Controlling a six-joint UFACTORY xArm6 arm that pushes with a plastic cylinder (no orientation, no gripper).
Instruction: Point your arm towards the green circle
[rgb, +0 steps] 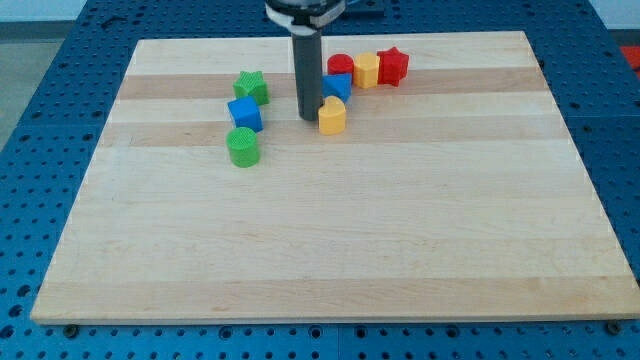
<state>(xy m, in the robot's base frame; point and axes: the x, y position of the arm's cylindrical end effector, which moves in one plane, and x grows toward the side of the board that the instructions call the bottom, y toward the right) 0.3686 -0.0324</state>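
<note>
Bright, even overhead light, soft short shadows under the blocks, sharp focus, no glare

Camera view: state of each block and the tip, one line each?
Tip: down on board, beside yellow block, apart from green circle.
Green circle: upright, untouched.
Blue cube: between green circle and green star.
Green star: untouched.
Yellow block: touching tip's right side.

You see a green star (252, 87) just above a blue cube (244, 113) on the wooden surface (330, 240). To the view's right sit a yellow block (332, 116), a blue block (338, 87), a red cylinder (340, 66), a yellow hexagon (366, 70) and a red star (393, 66).
</note>
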